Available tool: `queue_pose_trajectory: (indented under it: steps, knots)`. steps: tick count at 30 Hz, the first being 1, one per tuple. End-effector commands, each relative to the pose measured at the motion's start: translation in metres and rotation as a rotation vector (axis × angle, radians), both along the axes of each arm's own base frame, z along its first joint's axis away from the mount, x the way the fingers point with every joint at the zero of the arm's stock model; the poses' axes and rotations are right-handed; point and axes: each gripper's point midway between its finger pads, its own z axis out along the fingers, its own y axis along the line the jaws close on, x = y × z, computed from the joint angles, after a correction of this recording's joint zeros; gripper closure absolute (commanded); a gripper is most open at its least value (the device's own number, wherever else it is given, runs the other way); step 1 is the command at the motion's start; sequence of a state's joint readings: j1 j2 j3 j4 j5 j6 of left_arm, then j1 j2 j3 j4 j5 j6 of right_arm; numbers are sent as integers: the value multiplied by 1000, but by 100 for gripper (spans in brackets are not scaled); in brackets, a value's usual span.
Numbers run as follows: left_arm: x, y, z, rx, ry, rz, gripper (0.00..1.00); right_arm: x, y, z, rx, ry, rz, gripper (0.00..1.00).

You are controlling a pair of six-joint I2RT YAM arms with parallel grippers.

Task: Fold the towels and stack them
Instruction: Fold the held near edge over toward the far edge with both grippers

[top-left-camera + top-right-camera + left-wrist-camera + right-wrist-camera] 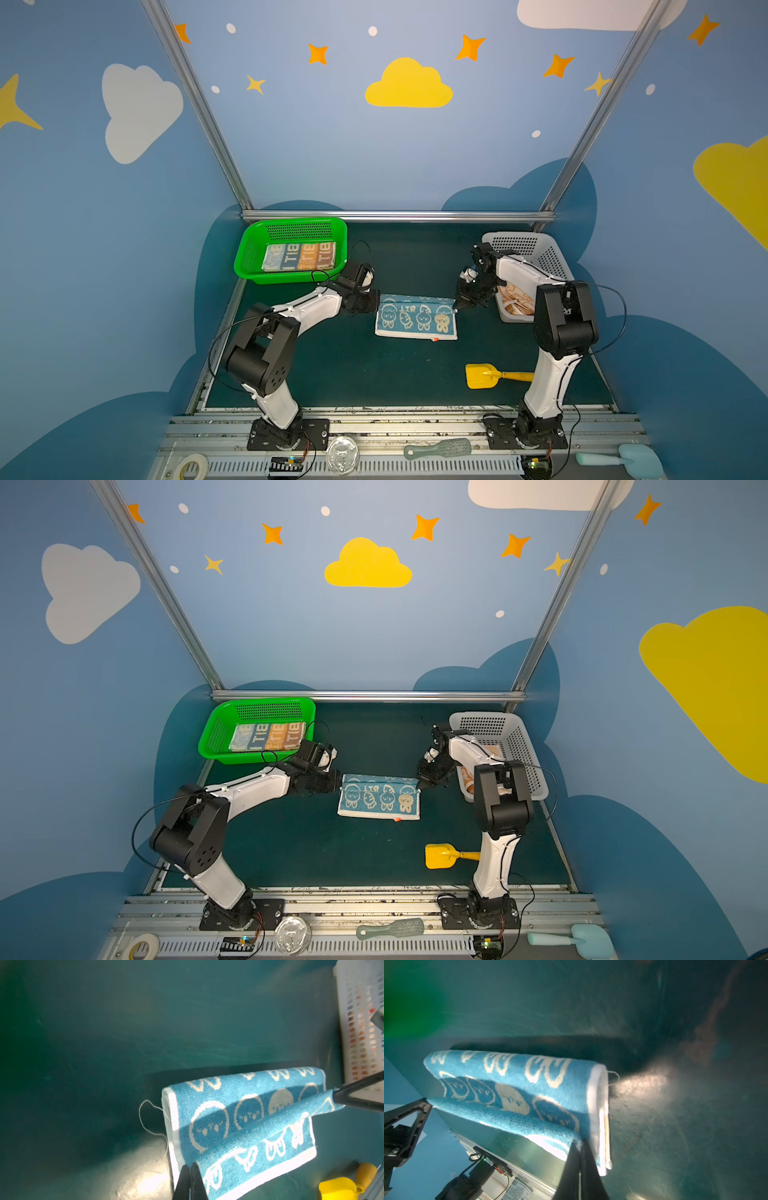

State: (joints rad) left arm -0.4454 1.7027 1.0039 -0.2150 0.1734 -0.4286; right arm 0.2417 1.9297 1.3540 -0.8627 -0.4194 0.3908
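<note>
Blue towel [415,320] stretched between left hand [377,304] and right hand [456,306] (both pinching its raised edge).

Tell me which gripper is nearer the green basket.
Left. The left gripper pinches one end of the blue towel, just in front of the green basket; the right gripper pinches the opposite end, beside the white basket.

Towel [415,318] mid-table, folded towels [299,257] in far-left basket [248,255], perhaps more in right basket [536,246], scoop [482,376] front right
</note>
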Motion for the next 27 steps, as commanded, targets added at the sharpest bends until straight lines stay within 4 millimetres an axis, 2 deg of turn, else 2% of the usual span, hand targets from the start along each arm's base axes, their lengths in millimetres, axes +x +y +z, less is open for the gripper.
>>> queue_pose_trajectory:
  steps: [1, 4, 7, 10, 14, 17, 20, 23, 27]
  knots:
    - [-9, 2, -12, 15, 35, 39, 97, -10, -1, -9, -10, 1, -28, 100]
    - [-12, 1, -27, 16, 73, 43, 97, -20, 1, -25, -18, 36, -31, 100]
    - [-9, 2, -38, 36, 92, 47, 97, -19, 2, -35, -26, 55, -38, 100]
    - [1, 1, -42, 42, 96, 44, 97, -9, 2, -42, -44, 67, -45, 100]
    - [24, 3, -42, 39, 93, 51, 97, 20, 3, -43, -72, 60, -46, 100]
    - [43, 7, -29, 21, 69, 63, 97, 42, 7, -31, -81, 35, -35, 100]
    - [58, 13, -7, 13, 17, 72, 97, 59, 9, -7, -74, -17, -29, 100]
    - [65, 17, 11, 19, -17, 70, 97, 68, 11, 16, -68, -65, -21, 100]
    - [64, 18, 22, 10, -38, 66, 97, 68, 9, 35, -73, -103, -14, 100]
